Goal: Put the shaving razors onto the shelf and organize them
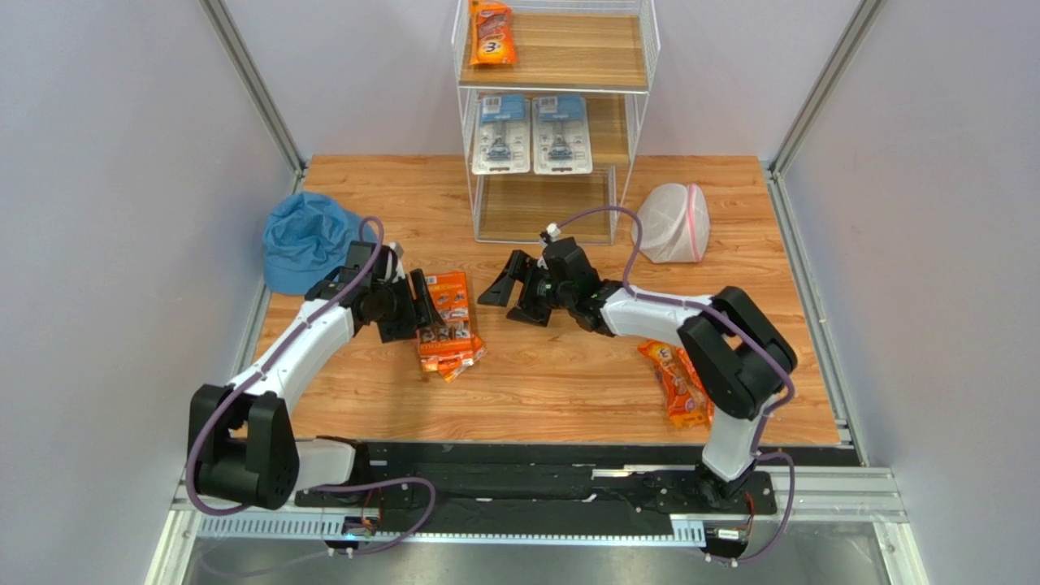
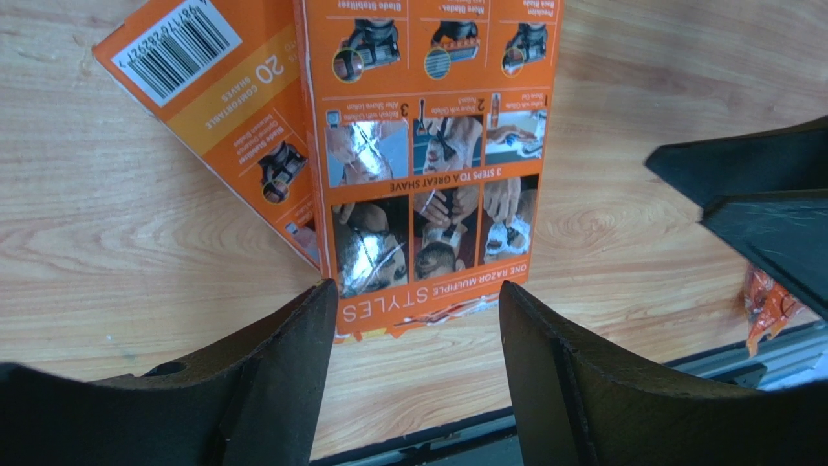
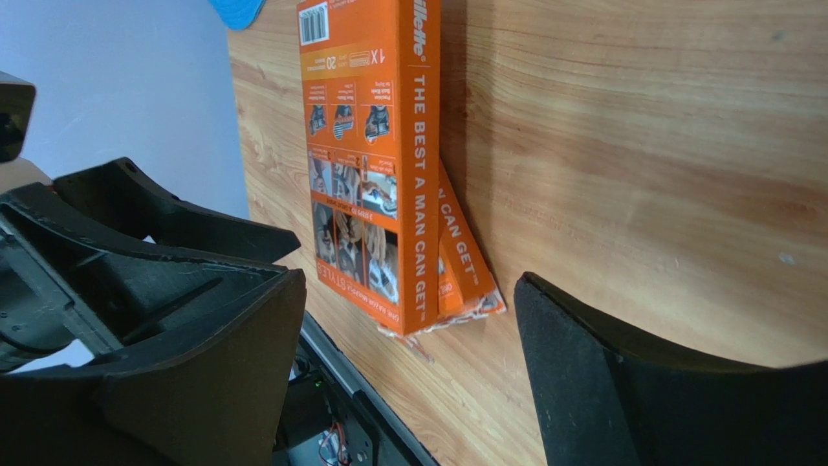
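Blue fabric bucket hat (image 1: 305,240): far left on the wooden table (image 1: 549,378)
Left claw (image 1: 421,315): jaws wide, empty, at the edge of two overlapping flat orange razor multi-packs (image 1: 448,332) lying on the table
Right claw (image 1: 519,293): wide, empty, near them
Tall white wire shelf (image 1: 635,116): orange razor pack (image 1: 492,33) on top board, two white-blue blister cards (image 1: 530,134) side by side on middle board
Long orange razor bag (image 1: 678,384): beside the right arm

Glossy orange packs (image 2: 428,146) — matt wood-grain tabletop (image 2: 146,243)
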`<move>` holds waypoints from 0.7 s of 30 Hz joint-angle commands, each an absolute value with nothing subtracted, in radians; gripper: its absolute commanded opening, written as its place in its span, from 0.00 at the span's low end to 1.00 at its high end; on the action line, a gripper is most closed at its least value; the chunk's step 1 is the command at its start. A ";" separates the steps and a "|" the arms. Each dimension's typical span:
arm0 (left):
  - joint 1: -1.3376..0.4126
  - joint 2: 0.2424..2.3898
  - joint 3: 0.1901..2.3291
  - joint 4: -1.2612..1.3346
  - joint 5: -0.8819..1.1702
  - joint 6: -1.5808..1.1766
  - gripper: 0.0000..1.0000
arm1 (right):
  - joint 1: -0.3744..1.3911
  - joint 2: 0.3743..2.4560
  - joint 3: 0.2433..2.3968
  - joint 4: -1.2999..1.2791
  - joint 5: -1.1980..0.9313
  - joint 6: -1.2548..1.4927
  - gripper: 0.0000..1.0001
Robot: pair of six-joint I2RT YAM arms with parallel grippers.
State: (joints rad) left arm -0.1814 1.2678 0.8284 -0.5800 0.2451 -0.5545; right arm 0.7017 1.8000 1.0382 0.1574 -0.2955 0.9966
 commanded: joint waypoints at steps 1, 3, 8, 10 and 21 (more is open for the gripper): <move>-0.164 1.289 0.876 -0.534 0.250 -0.545 0.71 | 0.704 1.882 1.063 0.423 -0.377 1.066 0.82; -0.160 1.302 0.873 -0.531 0.241 -0.543 0.71 | 0.706 1.917 1.063 0.492 -0.397 1.087 0.81; -0.149 1.339 0.859 -0.505 0.244 -0.545 0.70 | 0.713 2.002 1.111 0.532 -0.420 1.104 0.81; -0.146 1.351 0.854 -0.494 0.250 -0.549 0.70 | 0.713 2.054 1.124 0.581 -0.437 1.129 0.80; -0.138 1.370 0.861 -0.488 0.261 -0.534 0.70 | 0.706 2.238 1.215 0.734 -0.492 1.223 0.73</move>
State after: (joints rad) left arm -0.1478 1.3659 0.8391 -0.5175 0.2459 -0.5545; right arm 0.7055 2.1994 1.1675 0.6064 -0.4664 1.1824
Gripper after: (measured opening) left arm 0.702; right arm 0.749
